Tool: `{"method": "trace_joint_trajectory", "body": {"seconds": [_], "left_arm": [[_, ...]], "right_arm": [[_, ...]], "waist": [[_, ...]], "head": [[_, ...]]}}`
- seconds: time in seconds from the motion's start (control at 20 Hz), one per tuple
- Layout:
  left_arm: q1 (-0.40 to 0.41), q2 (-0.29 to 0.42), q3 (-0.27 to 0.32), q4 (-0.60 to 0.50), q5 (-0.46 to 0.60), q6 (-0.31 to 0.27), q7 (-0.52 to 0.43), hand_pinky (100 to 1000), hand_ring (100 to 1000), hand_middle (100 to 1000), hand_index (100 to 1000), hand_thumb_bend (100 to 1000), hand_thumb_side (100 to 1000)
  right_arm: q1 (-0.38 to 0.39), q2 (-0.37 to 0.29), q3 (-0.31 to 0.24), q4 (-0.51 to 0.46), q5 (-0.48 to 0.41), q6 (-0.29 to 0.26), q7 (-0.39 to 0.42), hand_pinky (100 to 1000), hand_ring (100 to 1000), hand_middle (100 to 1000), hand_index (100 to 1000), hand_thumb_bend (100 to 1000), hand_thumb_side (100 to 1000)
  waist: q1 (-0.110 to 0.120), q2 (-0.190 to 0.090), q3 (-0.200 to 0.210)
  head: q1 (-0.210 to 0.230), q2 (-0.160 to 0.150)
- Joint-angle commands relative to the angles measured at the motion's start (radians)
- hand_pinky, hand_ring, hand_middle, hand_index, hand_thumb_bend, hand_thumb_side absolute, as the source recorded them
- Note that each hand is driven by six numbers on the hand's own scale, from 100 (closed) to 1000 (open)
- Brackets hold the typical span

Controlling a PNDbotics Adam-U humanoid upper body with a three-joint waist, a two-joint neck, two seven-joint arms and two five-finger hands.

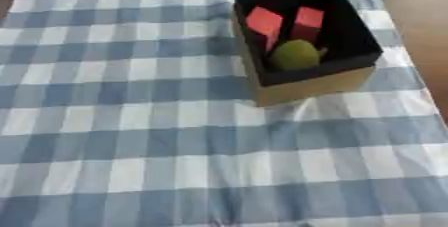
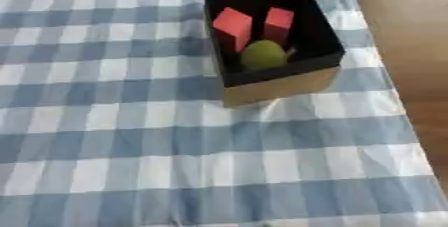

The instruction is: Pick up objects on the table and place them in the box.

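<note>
A cardboard box [image 1: 306, 85] with a black interior is sitting on the blue-and-white checked tablecloth [image 1: 131, 136], toward the far right of the table. Inside it, two red blocks [image 1: 264, 23] are standing side by side, both leaning a little, and a yellow-green pear-shaped fruit [image 1: 295, 54] is lying just in front of them, against the box's near wall. The fruit is touching or nearly touching the blocks; which of the two cannot be told. Bare wooden table [image 2: 402, 31] is showing to the right of the cloth. Neither robot hand is appearing in either view, so their position relative to the box and whether their fingers are spread or closed cannot be told.
</note>
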Motion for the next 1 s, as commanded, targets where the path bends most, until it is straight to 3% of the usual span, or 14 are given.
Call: {"method": "trace_joint_trajectory", "body": {"seconds": [0.05, 0.2, 0.4, 0.75, 1.0], "left_arm": [[0.037, 0.005, 0.021, -0.073, 0.048, -0.043, 0.037, 829, 820, 763, 910, 142, 561], [0.110, -0.005, 0.032, -0.100, 0.092, -0.088, 0.022, 829, 819, 762, 908, 238, 530], [0.195, -0.023, 0.059, -0.103, 0.129, -0.148, -0.034, 827, 816, 759, 905, 236, 531], [0.239, -0.041, 0.053, -0.103, 0.145, -0.258, -0.072, 823, 813, 757, 899, 226, 538], [0.244, -0.053, 0.049, -0.103, 0.138, -0.273, -0.075, 823, 813, 757, 898, 212, 549]], "right_arm": [[-0.017, -0.026, -0.009, -0.010, 0.020, -0.024, -0.009, 885, 966, 521, 851, 100, 470], [-0.028, -0.022, -0.007, -0.010, 0.027, -0.037, -0.017, 884, 961, 527, 852, 100, 470], [-0.042, -0.019, 0.001, -0.010, 0.032, -0.049, -0.021, 881, 955, 531, 852, 100, 470], [-0.054, -0.027, 0.003, -0.010, 0.041, -0.069, -0.021, 879, 941, 535, 851, 100, 470], [-0.055, -0.026, 0.003, -0.010, 0.047, -0.074, -0.021, 880, 940, 532, 851, 100, 470]], "waist": [[-0.021, -0.016, 0.006], [-0.029, -0.014, 0.012], [-0.033, -0.014, 0.018], [-0.037, -0.010, 0.041], [-0.037, -0.006, 0.049]], "head": [[0.002, -0.015], [0.003, -0.025], [0.012, -0.028], [0.022, -0.034], [0.027, -0.035]]}}
